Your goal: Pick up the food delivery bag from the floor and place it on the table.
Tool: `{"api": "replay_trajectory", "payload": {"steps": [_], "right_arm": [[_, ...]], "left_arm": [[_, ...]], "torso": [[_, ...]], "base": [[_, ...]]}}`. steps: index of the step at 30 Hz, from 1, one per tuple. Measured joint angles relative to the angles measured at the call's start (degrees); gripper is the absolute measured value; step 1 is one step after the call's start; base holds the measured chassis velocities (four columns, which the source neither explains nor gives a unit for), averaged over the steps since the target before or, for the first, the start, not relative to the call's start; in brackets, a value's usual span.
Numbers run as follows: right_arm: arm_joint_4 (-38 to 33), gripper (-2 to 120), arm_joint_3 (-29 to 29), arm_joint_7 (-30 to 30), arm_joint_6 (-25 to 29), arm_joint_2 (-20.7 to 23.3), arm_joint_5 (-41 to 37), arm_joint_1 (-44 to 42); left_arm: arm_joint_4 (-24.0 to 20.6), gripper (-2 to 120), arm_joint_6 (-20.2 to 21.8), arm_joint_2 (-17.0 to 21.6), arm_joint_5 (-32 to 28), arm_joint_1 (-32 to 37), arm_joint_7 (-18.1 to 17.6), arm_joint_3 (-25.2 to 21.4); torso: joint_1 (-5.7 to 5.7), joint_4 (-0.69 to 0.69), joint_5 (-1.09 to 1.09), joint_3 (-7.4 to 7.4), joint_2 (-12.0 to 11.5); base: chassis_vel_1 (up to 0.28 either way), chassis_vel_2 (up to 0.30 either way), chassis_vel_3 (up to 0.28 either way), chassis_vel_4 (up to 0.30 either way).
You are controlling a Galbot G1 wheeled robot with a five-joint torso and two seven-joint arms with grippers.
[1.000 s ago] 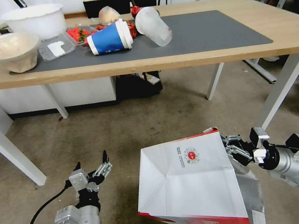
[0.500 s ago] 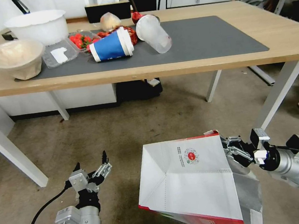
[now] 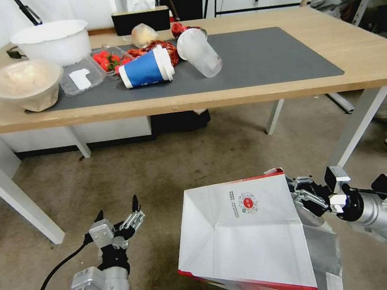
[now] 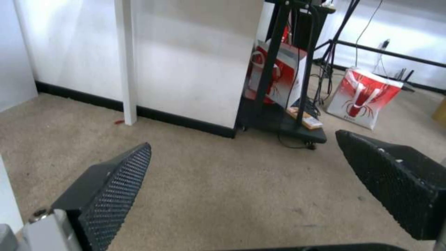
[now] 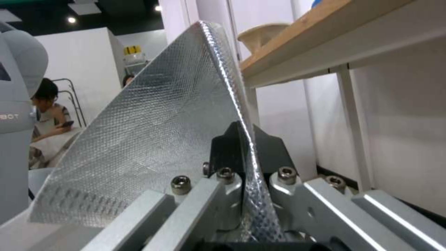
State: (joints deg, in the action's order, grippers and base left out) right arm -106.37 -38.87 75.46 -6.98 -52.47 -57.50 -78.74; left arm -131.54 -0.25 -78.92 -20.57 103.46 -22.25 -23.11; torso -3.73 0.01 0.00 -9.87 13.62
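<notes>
Bag [image 3: 244,236] pinched at its foil-lined edge by right hand [image 3: 300,193], off the floor [image 3: 160,176], below the surface [image 3: 368,53]. Left hand [image 3: 118,217] spread, empty, low.

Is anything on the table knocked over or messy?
Yes. On the table, a blue paper cup and a clear plastic cup lie tipped on their sides on the dark mat, beside an open strawberry box.

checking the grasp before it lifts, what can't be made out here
- Food delivery bag: lower part cut off by the head view's bottom edge, so floor contact is unclear.
- Bag handles: hidden.
- Logo print: too small to read.
</notes>
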Motion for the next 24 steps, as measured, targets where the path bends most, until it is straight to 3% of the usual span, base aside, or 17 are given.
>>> {"api": "replay_trajectory", "payload": {"steps": [24], "right_arm": [[-0.4, 0, 0.0, 0.4, -0.1, 0.0, 0.2, -0.1]], "left_arm": [[0.3, 98, -0.1, -0.1, 0.9, 0.1, 0.1, 0.3]], "torso": [[-1.50, 0.00, 0.00, -3.94, 5.4]], "base": [[0.000, 0.000, 0.000, 0.000]]}}
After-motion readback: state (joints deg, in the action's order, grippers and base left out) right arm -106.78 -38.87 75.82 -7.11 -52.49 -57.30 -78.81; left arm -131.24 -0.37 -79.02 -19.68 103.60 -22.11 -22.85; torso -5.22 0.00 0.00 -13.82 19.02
